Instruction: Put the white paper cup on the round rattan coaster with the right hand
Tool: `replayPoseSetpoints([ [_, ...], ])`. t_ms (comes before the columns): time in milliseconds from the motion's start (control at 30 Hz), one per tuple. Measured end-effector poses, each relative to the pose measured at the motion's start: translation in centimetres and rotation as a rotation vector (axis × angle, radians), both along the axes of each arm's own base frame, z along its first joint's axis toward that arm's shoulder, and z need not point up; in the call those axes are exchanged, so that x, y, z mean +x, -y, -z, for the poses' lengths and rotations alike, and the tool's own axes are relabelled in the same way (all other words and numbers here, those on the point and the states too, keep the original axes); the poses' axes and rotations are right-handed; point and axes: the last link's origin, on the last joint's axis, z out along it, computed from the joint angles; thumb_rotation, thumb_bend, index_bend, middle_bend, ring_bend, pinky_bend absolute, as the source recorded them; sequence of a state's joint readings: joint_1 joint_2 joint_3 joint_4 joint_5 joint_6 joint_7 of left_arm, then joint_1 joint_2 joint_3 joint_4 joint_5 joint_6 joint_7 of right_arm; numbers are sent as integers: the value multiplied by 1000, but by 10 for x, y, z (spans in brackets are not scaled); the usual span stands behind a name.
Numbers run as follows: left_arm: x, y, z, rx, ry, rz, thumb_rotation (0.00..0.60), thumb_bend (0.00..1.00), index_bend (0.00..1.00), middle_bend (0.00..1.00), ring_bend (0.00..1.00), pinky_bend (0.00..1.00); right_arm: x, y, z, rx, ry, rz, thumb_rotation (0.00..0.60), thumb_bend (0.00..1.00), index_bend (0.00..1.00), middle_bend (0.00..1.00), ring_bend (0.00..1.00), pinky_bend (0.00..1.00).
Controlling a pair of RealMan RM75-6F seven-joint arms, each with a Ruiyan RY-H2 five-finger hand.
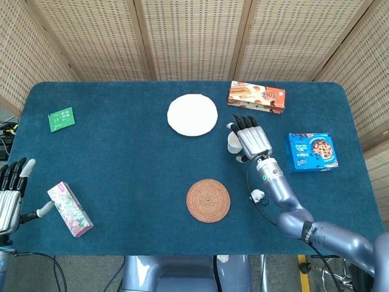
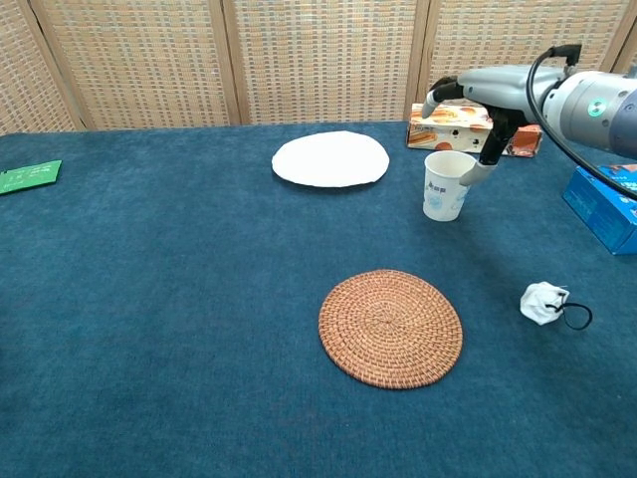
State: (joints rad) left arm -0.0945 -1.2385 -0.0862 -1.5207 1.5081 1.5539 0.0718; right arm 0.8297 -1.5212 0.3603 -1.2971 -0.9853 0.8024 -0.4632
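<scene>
The white paper cup (image 2: 448, 185) stands upright on the blue tablecloth, behind and slightly right of the round rattan coaster (image 2: 390, 327). My right hand (image 2: 483, 95) hovers over the cup from its right side, fingers spread above it, with nothing held. Its thumb hangs down right by the cup's right rim. In the head view the right hand (image 1: 249, 137) covers part of the cup (image 1: 231, 144), and the coaster (image 1: 208, 200) lies nearer me. My left hand (image 1: 11, 193) hovers open at the table's left edge.
A white plate (image 1: 192, 114) lies left of the cup. An orange biscuit box (image 1: 256, 97) sits behind it and a blue cookie box (image 1: 310, 151) to the right. A crumpled white scrap (image 2: 544, 303) lies right of the coaster. A floral box (image 1: 70, 208) and a green card (image 1: 61, 119) are far left.
</scene>
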Motion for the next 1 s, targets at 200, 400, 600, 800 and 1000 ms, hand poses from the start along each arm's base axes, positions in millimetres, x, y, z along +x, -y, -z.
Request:
replayPoseSetpoints([
  [200,-6,-4,2,1,-5,-20,0,0,0,0,0,0,-13,15,8,15,-34,52,600,38,174,0,0,12],
  [400,-4,-5,4,-6,-10,-16,0,0,0,0,0,0,-23,24,17,33,-53,90,600,36,174,0,0,13],
  [600,-6,-6,6,-15,-13,-25,0,0,0,0,0,0,-28,30,22,35,-61,101,600,37,196,0,0,14],
  [800,-6,-7,9,-24,-15,-26,0,0,0,0,0,0,-33,34,28,38,-74,106,600,35,341,31,0,38],
  [1000,-6,-7,8,-23,-9,-24,0,0,0,0,0,0,-34,32,32,48,-74,101,600,37,407,80,0,46],
])
